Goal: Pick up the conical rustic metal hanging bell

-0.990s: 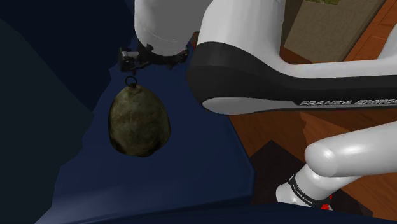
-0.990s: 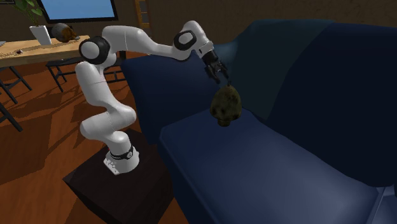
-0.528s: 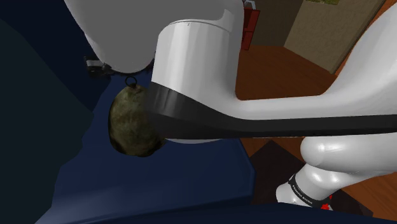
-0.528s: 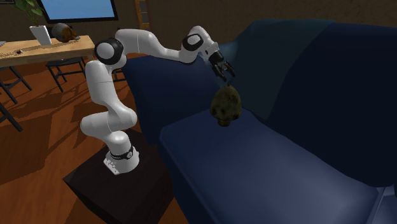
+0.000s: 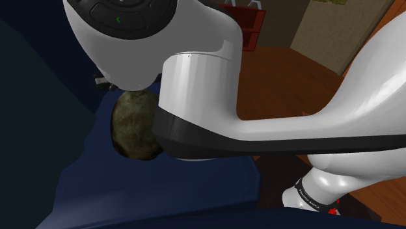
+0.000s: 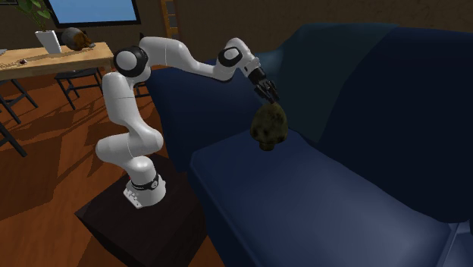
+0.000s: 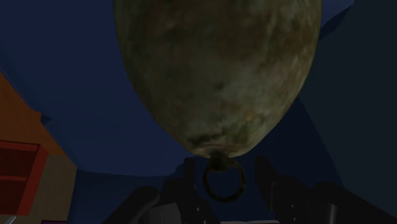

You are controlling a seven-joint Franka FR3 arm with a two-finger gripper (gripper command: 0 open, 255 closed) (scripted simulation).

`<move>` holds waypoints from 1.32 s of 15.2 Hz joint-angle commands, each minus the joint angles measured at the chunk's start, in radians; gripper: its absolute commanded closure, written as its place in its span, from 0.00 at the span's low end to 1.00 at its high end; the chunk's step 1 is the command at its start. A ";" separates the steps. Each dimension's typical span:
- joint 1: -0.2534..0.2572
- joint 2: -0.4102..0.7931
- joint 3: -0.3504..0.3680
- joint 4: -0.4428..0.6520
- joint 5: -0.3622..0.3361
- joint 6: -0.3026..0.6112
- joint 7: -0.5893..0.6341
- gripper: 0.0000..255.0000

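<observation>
Wrist view: a mottled olive bell (image 7: 216,76) is seen on a dark blue sofa (image 7: 76,95), its top ring (image 7: 223,180) flanked, untouched, by narrowly parted fingers (image 7: 264,178); in the second exterior view, these are placed at the bell's twelve o'clock.

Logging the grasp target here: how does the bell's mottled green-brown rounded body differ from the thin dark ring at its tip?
Size: the mottled green-brown rounded body is broad, the thin dark ring tiny beside it. Look: the body is blotchy, the ring plain dark. Place: the ring sits between the fingers of the open black end effector, untouched; the body lies beyond them. Both are one bell on the dark blue sofa.
</observation>
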 commanded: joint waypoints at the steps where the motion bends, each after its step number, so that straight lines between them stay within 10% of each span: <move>1: 0.000 0.000 0.001 -0.001 0.000 0.000 0.001 1.00; 20: -0.011 0.033 -0.018 0.145 0.008 -0.123 -0.080 1.00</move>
